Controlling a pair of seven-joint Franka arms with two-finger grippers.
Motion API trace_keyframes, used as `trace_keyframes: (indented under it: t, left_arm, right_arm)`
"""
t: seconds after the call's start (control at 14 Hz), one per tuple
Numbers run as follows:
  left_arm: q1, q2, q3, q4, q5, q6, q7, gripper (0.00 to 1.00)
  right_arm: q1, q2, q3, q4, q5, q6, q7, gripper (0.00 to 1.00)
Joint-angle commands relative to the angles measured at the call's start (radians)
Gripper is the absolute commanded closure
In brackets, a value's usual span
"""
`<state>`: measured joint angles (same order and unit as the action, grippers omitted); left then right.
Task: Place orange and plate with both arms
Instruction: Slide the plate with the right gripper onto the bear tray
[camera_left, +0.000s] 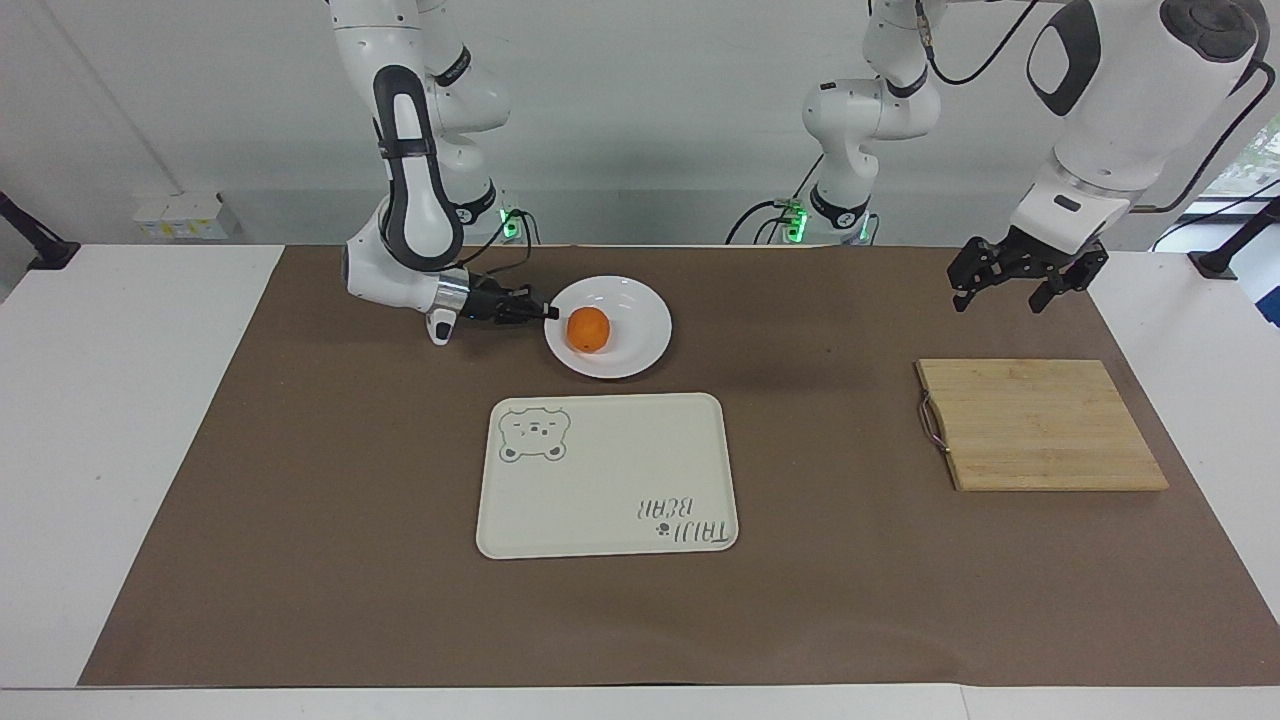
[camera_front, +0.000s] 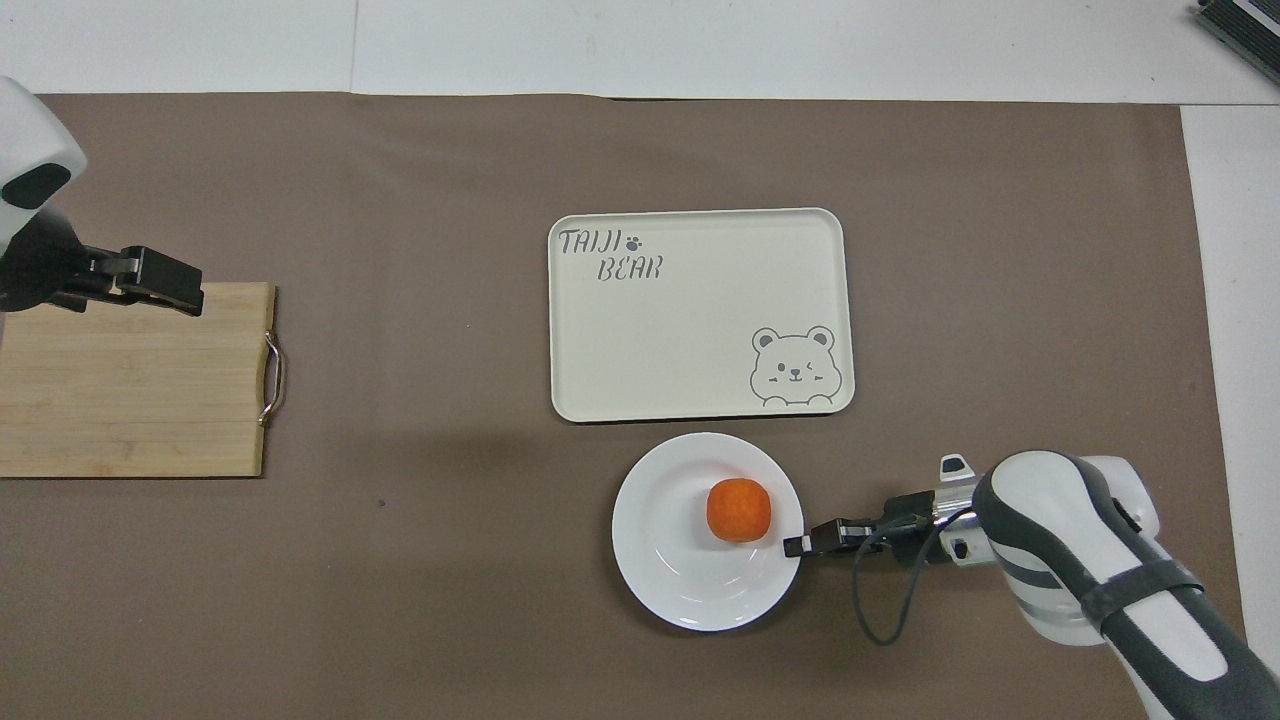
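A brown mat (camera_left: 300, 560) covers most of the white table (camera_left: 120, 450), with a pale wall (camera_left: 640, 120) at the robots' end. Toward that edge of the mat sits the plate (camera_left: 640, 345), the orange (camera_left: 587, 329) resting in it. The right gripper (camera_left: 548, 313) lies low and level, its fingers pinched shut on the plate's rim at the side toward the right arm's end. Mid-mat, just beside the plate and farther from the robots, lies a cream tray (camera_left: 610, 470) with a bear drawing. A wooden cutting board (camera_left: 1040, 425) rests near the mat's edge at the left arm's end. The left gripper (camera_left: 1003, 290) hangs high above the mat near the board, fingers spread wide, holding nothing.
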<state>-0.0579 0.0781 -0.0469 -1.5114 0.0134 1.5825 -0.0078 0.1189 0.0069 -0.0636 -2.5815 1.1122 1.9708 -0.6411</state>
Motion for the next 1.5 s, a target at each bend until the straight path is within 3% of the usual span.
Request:
trace_keyframes:
  t: [0.0, 0.5, 0.86, 1.43]
  left_arm:
    - [-0.013, -0.006, 0.012, 0.01, 0.016, -0.021, 0.002, 0.0]
    - [-0.013, -0.006, 0.012, 0.01, 0.016, -0.021, 0.002, 0.0]
    - [-0.013, -0.006, 0.012, 0.01, 0.016, -0.021, 0.002, 0.0]
    - [-0.013, -0.006, 0.012, 0.01, 0.016, -0.021, 0.003, 0.0]
  right_arm:
    - [-0.033, 0.016, -0.001, 0.062, 0.021, -0.059, 0.009, 1.0]
    - [-0.051, 0.021, -0.002, 0.211, 0.026, -0.139, 0.04, 1.0]
    - [-0.045, 0.158, -0.001, 0.456, 0.028, -0.139, 0.168, 1.0]
    - [-0.042, 0.361, -0.001, 0.731, 0.075, -0.106, 0.267, 1.0]
